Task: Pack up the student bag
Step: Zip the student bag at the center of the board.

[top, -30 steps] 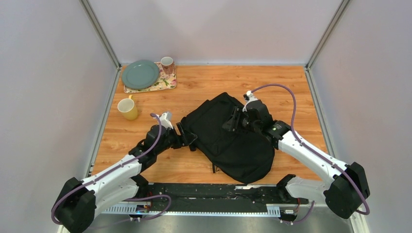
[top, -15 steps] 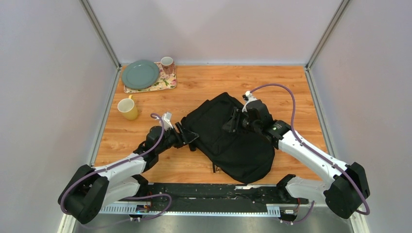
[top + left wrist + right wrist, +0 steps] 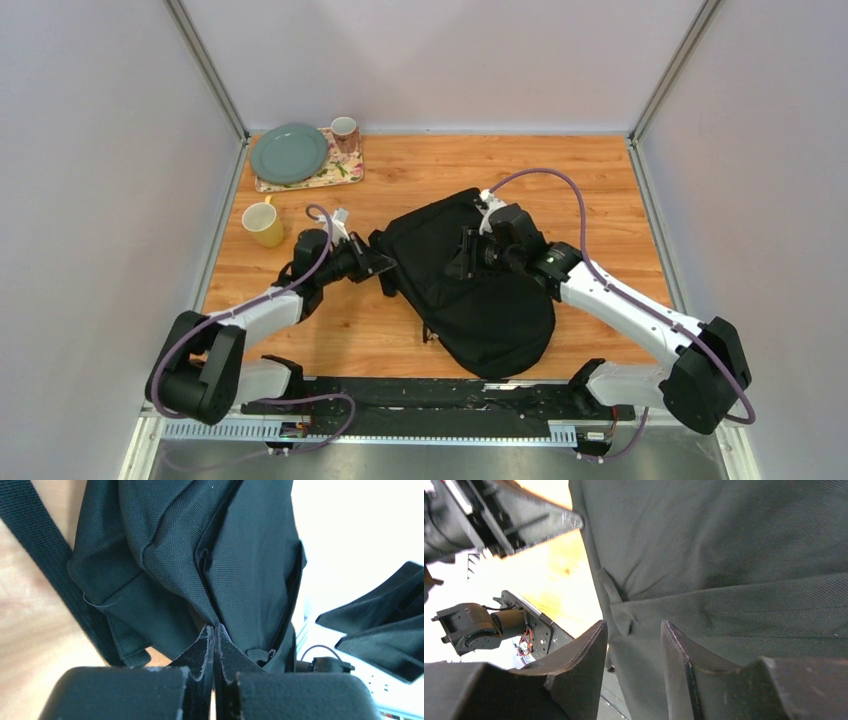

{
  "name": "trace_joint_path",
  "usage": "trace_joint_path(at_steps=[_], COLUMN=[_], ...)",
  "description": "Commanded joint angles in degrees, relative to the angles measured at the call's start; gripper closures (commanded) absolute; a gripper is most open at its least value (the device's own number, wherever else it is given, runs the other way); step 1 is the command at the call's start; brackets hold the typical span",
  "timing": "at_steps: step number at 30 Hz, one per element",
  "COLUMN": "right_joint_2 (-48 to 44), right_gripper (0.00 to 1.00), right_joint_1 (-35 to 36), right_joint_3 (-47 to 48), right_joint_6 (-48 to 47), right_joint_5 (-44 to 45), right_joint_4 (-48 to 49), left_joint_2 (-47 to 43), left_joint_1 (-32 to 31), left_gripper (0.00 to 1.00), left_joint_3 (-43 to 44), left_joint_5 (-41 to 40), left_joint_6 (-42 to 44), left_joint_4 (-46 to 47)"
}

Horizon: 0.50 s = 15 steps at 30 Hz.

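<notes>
The left gripper (image 3: 214, 629) is clamped tight, tips pinching a fold of the black student bag (image 3: 250, 555) directly ahead. The right gripper (image 3: 634, 630) stands half apart against bag fabric; whether it grips is unclear.
</notes>
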Motion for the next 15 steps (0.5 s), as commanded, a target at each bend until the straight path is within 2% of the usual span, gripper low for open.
trace_joint_path(at_steps=[1, 3, 4, 6, 7, 10, 15], right_joint_2=[3.0, 4.3, 4.9, 6.2, 6.7, 8.3, 11.6], right_gripper=[0.53, 0.53, 0.53, 0.53, 0.53, 0.53, 0.52], right_joint_1=[2.2, 3.3, 3.6, 4.2, 4.4, 4.8, 5.1], right_joint_3=[5.7, 6.8, 7.3, 8.6, 9.1, 10.9, 13.7], right_joint_6=[-4.5, -5.0, -5.1, -5.3, -5.7, -6.4, -8.8], right_joint_5=[-1.2, -0.6, -0.4, 0.5, 0.9, 1.8, 1.9], right_joint_4=[-0.4, -0.6, -0.5, -0.5, -0.6, -1.2, -1.8], left_joint_2=[5.1, 9.0, 10.3, 11.9, 11.4, 6.4, -1.6], left_joint_1=[6.9, 9.1, 9.4, 9.4, 9.4, 9.4, 9.0], left_gripper=[1.00, 1.00, 0.97, 0.76, 0.61, 0.41, 0.31], left_joint_3=[9.6, 14.6, 16.2, 18.4, 17.3, 11.0, 2.5], left_joint_5=[12.3, 16.9, 19.1, 22.0, 21.9, 18.7, 16.1], left_joint_6=[6.3, 8.8, 9.5, 11.3, 11.0, 9.5, 7.4], left_joint_4=[-1.2, -6.1, -7.8, -11.6, -11.3, -8.3, -6.8])
